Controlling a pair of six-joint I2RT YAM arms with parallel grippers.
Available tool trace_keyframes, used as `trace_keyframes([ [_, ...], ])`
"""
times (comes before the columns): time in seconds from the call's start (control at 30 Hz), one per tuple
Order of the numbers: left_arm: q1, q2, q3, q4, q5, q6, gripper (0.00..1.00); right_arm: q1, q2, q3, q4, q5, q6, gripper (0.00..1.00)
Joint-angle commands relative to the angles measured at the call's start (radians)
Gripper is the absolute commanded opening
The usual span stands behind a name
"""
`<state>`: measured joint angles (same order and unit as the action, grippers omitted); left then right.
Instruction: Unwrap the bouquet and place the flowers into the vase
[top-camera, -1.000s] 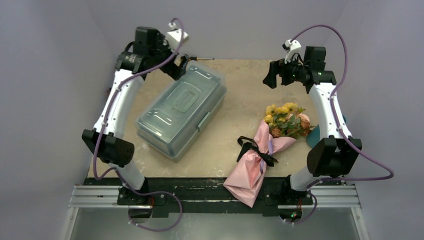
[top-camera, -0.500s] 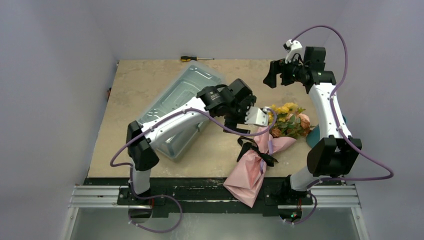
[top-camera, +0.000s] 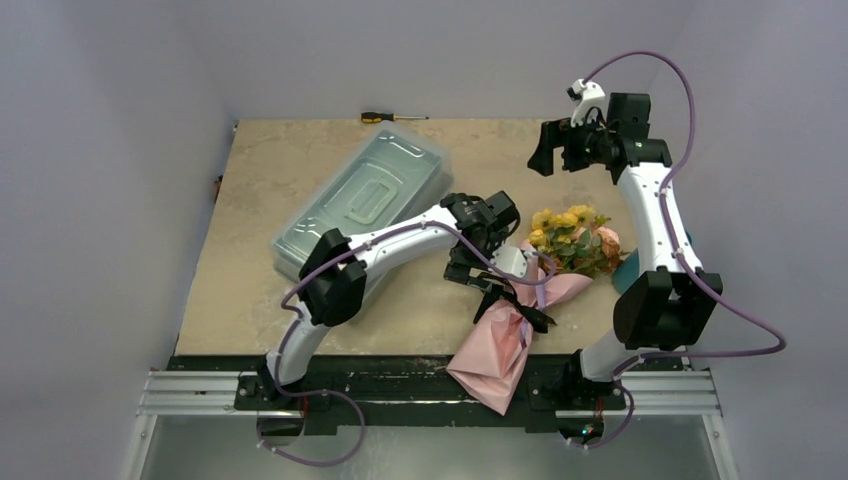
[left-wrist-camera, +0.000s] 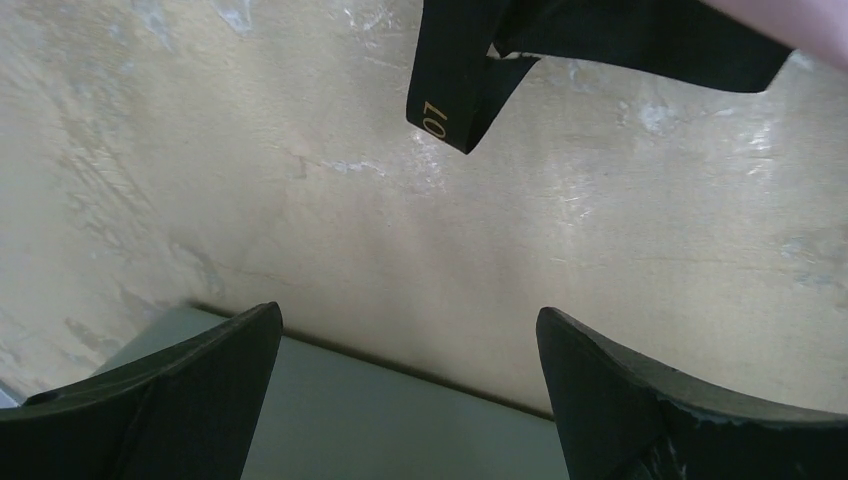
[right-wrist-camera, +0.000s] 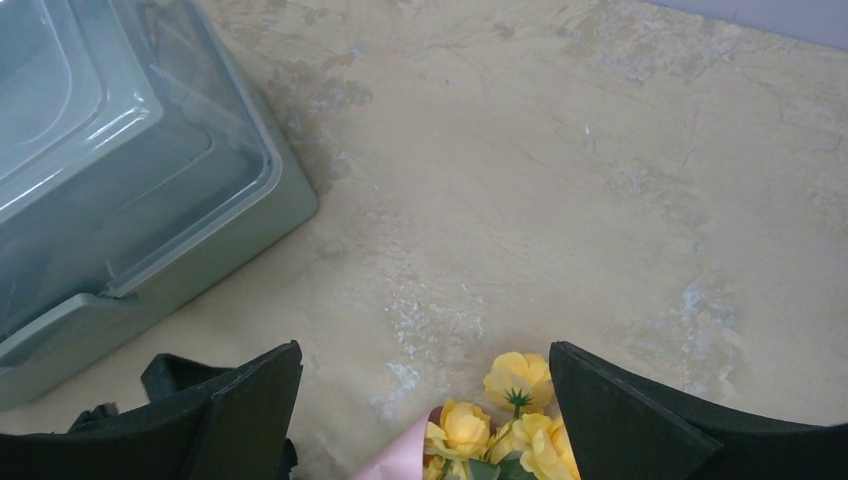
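Observation:
The bouquet (top-camera: 505, 340) lies at the front right of the table, a pink paper cone tied with a black ribbon (top-camera: 515, 305). Its flowers (top-camera: 568, 238), yellow and peach with green leaves, point toward the back. The teal vase (top-camera: 628, 272) peeks out behind the right arm. My left gripper (top-camera: 478, 282) hangs open just left of the ribbon. In the left wrist view, the ribbon ends (left-wrist-camera: 470, 90) lie ahead of the open left gripper (left-wrist-camera: 408, 315), which holds nothing. My right gripper (top-camera: 541, 160) stays raised at the back right; the right gripper (right-wrist-camera: 425, 348) is open above the yellow flowers (right-wrist-camera: 520, 420).
A large translucent lidded box (top-camera: 360, 205) lies slantwise at centre left, and the same box (right-wrist-camera: 120, 180) shows in the right wrist view. A screwdriver (top-camera: 392, 117) lies at the table's back edge. The bouquet's tip overhangs the front rail (top-camera: 400, 385).
My left arm has swung from the back left, over the box, down to the bouquet's ribbon. The right arm has not moved. Both grippers stayed open.

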<state>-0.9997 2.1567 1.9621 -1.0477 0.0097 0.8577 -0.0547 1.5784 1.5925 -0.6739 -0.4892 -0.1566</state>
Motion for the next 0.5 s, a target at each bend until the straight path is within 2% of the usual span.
trace_keyframes([
  [0.0, 0.057, 0.05, 0.03, -0.02, -0.05, 0.023, 1.0, -0.005, 0.008, 0.055, -0.012, -0.012, 0.012, 0.98],
  [0.27, 0.179, 0.042, -0.033, 0.002, -0.097, 0.038, 1.0, -0.007, 0.0, 0.04, -0.011, -0.035, 0.018, 0.98],
  [0.47, 0.25, 0.032, -0.069, -0.04, -0.104, 0.05, 1.0, -0.007, 0.015, 0.058, -0.009, -0.046, 0.024, 0.98],
])
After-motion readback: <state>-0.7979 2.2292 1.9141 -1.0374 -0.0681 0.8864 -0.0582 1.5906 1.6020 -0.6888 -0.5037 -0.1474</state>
